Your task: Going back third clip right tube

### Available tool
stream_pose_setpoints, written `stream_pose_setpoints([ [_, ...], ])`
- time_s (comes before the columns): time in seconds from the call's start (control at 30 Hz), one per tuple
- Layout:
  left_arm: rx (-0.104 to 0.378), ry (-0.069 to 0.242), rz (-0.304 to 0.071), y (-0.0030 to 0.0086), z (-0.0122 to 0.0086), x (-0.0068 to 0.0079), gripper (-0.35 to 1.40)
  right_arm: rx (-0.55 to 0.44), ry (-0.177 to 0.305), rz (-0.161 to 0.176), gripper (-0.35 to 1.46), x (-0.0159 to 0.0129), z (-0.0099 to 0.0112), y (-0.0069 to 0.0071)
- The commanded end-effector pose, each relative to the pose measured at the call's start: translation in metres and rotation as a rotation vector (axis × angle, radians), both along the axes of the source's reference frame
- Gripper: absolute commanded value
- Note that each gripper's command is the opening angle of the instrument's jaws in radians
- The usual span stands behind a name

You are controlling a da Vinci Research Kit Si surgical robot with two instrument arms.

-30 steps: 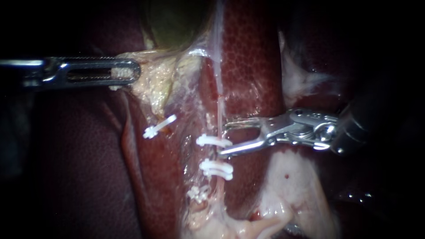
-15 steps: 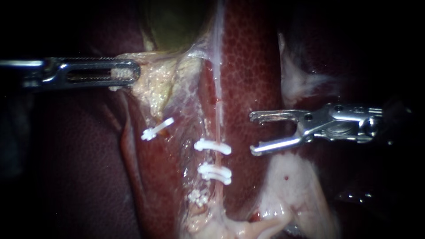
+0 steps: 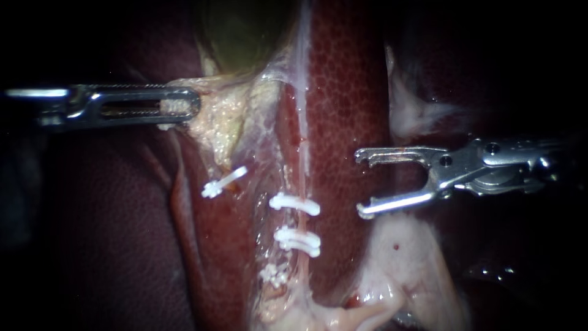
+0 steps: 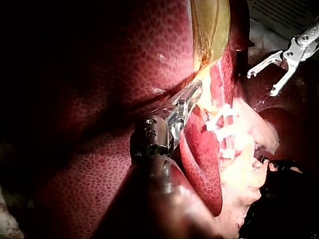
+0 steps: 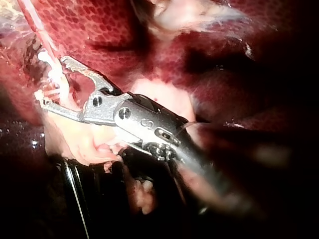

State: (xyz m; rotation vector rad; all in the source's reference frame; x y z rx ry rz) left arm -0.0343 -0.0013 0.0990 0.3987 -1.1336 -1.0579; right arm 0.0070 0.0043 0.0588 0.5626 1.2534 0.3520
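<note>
We are looking at our right instrument (image 3: pixel 360 184) on the right side. Its jaws are standing wide apart, with nothing between them. They are hanging over the dark red liver (image 3: pixel 349 92), near the right tube (image 3: pixel 304 165) but apart from it. The right tube is running down the middle like a thin pink string. The top clip (image 3: pixel 295 203) and the middle clip (image 3: pixel 298 240) are sitting across it, one under the other. The lowest clip (image 3: pixel 274 274) may be sitting on it too, but we are not seeing that spot well. Our left instrument (image 3: pixel 190 103) is pinching the pale tissue (image 3: pixel 223 119) just under the green gallbladder (image 3: pixel 245 30). A lone clip (image 3: pixel 223 182) is lying left of the tube, apart from it.
</note>
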Motion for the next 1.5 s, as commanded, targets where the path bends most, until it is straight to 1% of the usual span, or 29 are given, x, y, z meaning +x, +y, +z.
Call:
stream_pose_setpoints([
  [0.03,0.002,0.003,0.003,-0.0001,0.0002,-0.0001,-0.35,0.000,0.000,0.000,0.60,-0.0001,0.0001,0.0000],
  [0.07,-0.004,0.007,0.007,-0.0002,0.0004,-0.0002,-0.35,0.000,0.000,0.000,0.60,-0.0001,0.0001,0.0000],
  [0.17,0.001,0.011,0.012,-0.0005,0.0012,-0.0006,-0.35,0.000,0.000,0.000,0.60,-0.0002,0.0001,0.0000],
  [0.43,0.016,0.018,0.034,-0.0018,0.0038,-0.0024,-0.35,0.000,0.002,0.001,0.60,-0.0002,-0.0001,-0.0001],
  [0.57,0.022,0.021,0.040,-0.0021,0.0045,-0.0032,-0.35,0.001,0.004,0.003,0.60,-0.0002,-0.0002,-0.0002],
  [0.73,0.027,0.015,0.048,-0.0025,0.0050,-0.0043,-0.35,0.001,0.004,0.003,0.60,-0.0001,-0.0003,-0.0002],
  [0.87,0.027,0.014,0.054,-0.0027,0.0053,-0.0050,-0.35,0.001,0.004,0.003,0.60,-0.0001,-0.0004,-0.0002],
  [1.5,0.027,0.013,0.056,-0.0027,0.0053,-0.0050,-0.35,0.002,0.004,0.009,0.60,0.0002,-0.0009,-0.0002],
])
